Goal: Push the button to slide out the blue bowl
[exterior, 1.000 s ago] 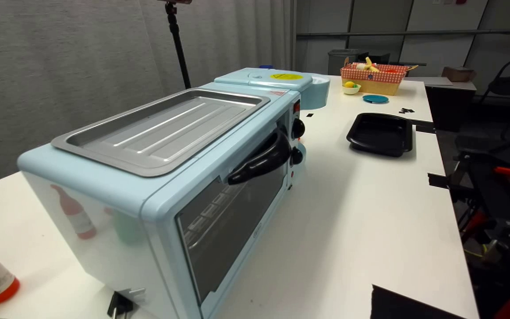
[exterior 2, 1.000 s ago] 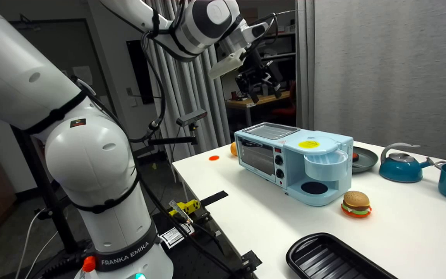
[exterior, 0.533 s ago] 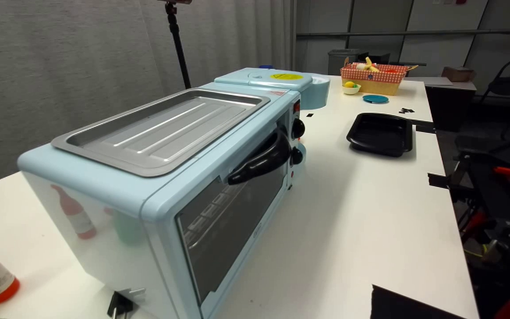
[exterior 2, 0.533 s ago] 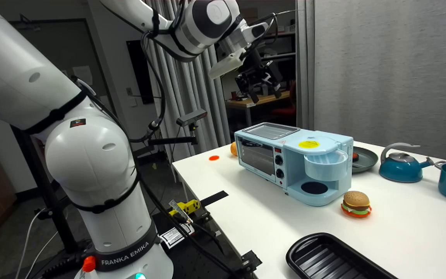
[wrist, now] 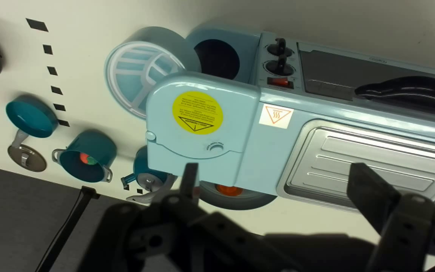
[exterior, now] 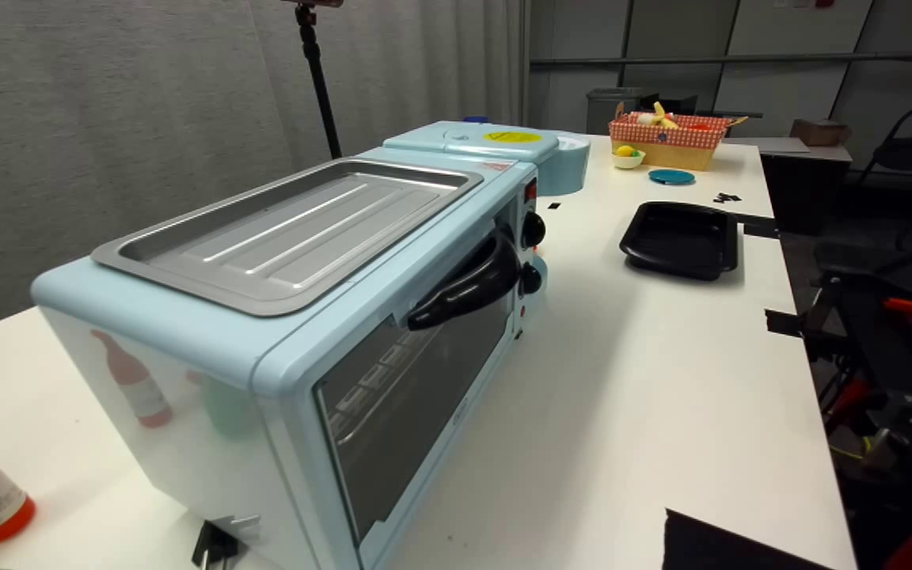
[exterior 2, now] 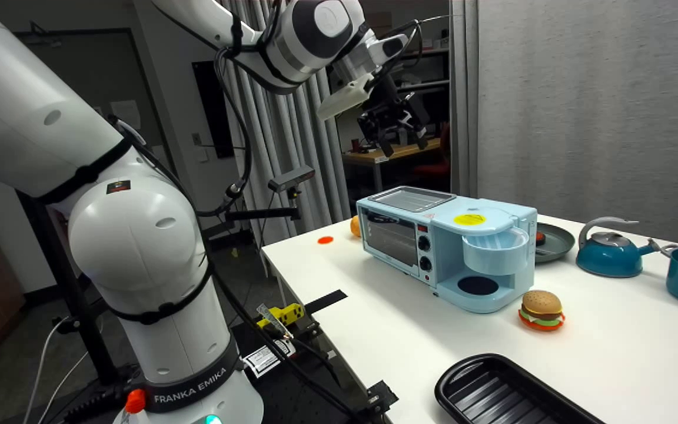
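The light-blue bowl [wrist: 136, 64], a round basket with ribs inside, juts out from under the lid of the light-blue oven appliance [wrist: 255, 151]. It shows in both exterior views [exterior: 567, 165] [exterior 2: 495, 256], above a black round plate. A small round button-like knob [wrist: 150, 135] sits at the lid's edge beside the bowl. A red switch [wrist: 279, 82] and two black dials are on the front panel. My gripper [wrist: 274, 166] is open and empty, high above the appliance; it also shows in an exterior view [exterior 2: 404, 146]. It touches nothing.
A metal tray [wrist: 368, 158] lies on the appliance top. A grey pan [wrist: 240, 200], teal kettle [wrist: 149, 172] and teal pot [wrist: 89, 155] stand behind and beside it. A toy burger [exterior 2: 542, 310] and black baking tray [exterior 2: 504, 391] are on the table.
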Robot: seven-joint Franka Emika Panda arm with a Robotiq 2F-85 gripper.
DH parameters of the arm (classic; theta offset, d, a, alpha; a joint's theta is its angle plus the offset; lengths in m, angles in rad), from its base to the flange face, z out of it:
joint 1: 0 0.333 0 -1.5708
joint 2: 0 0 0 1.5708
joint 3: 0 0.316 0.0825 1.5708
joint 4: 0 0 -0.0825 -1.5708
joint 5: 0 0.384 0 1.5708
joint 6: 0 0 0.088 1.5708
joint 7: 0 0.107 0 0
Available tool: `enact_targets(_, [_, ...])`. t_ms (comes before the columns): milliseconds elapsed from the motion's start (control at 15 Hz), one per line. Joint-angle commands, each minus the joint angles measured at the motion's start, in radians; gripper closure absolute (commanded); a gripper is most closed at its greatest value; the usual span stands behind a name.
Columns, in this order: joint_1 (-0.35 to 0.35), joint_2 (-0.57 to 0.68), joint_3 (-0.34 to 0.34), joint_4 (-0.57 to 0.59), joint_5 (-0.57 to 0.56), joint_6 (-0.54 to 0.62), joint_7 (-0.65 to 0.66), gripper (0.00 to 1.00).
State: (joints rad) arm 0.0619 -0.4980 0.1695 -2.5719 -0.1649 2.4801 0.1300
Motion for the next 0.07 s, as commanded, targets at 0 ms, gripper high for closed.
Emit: enact_targets(0, [0.0, 0.0, 0.0, 0.001, 0.001, -0.002, -0.001, 0.0])
